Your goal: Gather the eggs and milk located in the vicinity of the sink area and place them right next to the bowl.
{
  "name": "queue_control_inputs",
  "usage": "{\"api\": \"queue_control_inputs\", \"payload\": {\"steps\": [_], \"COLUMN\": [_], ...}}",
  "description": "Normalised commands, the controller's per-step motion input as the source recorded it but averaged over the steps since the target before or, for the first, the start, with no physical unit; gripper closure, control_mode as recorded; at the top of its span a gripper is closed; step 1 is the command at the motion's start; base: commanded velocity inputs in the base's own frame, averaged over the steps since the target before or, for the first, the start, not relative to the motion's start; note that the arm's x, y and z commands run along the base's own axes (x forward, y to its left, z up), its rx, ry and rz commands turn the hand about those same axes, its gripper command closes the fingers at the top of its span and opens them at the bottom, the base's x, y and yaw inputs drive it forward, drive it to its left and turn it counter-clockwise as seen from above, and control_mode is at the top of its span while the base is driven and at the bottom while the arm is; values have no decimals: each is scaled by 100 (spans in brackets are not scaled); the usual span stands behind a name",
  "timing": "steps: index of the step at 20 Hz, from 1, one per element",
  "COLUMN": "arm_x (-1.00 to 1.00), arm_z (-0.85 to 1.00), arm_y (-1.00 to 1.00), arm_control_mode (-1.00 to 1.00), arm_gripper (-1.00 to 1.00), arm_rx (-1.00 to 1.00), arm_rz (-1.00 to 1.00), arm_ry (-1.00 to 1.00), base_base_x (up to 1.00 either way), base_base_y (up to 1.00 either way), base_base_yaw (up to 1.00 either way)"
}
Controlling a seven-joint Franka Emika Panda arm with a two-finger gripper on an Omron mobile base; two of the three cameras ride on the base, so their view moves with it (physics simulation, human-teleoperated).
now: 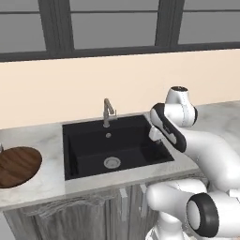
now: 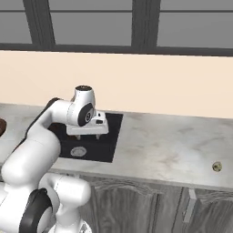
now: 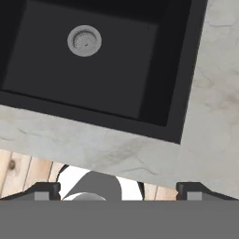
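Searching step — hand (image 3: 118,189) wide and empty above the sink (image 3: 100,60); next, reach the egg (image 2: 217,167) off to its side.

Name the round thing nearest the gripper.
The round grey metal drain in the black sink, close under the gripper; the dark-brown wooden bowl and small brownish ball sit far off.
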Motion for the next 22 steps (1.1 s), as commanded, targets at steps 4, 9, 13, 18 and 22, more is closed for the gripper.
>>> {"api": "queue_control_inputs", "payload": {"steps": [4,9,13,18,22], "arm_x": [0,0,0,0,0], "arm_z": [0,0,0,0,0], "arm_y": [0,0,0,0,0], "arm_control_mode": [100,100,100,100,100], "arm_gripper": [-100,-100,-100,-100,-100], "arm_rx": [0,0,0,0,0], "arm_rz": [0,0,0,0,0], "arm_ry": [0,0,0,0,0], "base_base_x": [0,0,0,0,0], "base_base_y": [-92,-95,-93,-85,-65], "base_base_yaw": [0,0,0,0,0]}}
